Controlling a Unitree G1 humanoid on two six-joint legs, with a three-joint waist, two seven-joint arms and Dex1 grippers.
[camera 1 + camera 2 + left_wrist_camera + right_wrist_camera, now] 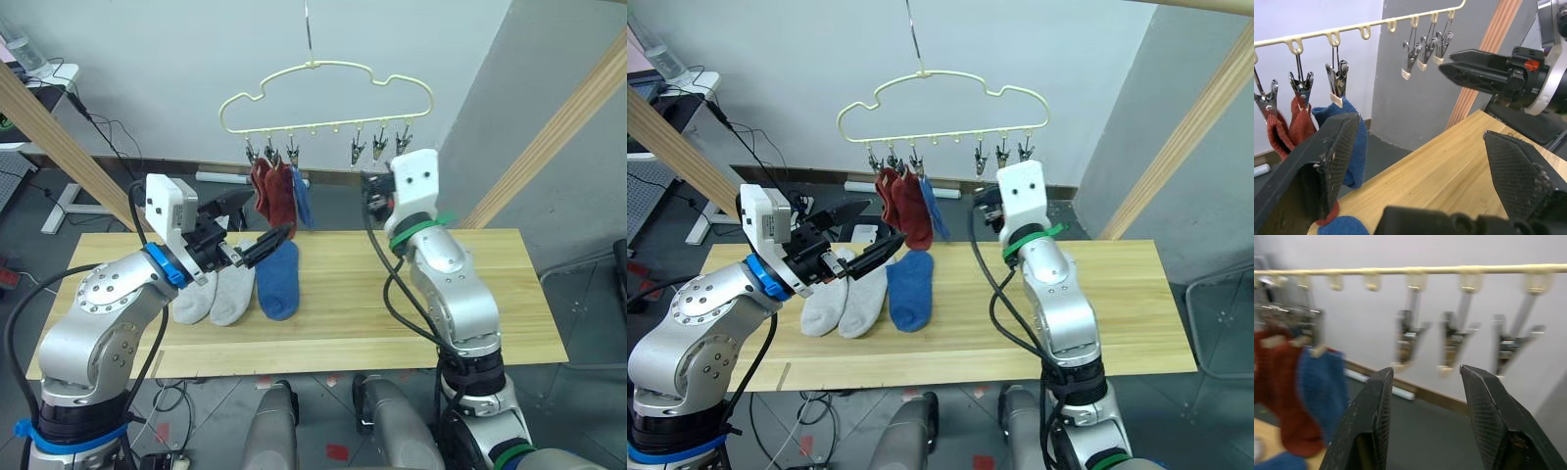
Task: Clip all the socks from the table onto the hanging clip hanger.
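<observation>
The pale-yellow clip hanger (323, 96), cloud-shaped with a metal hook, hangs above the far edge of the light wood surface (392, 313). Two rust-red socks (272, 191) and one blue sock (303, 201) dangle from its left three clips; the right three clips (1457, 340) are bare. On the surface lie two light grey socks (216, 294) side by side, with a second blue sock (279, 279) just beside them. The left gripper (245, 253) hovers released over them, holding nothing. The right gripper (1425, 416) is raised near the bare clips, released and holding nothing.
</observation>
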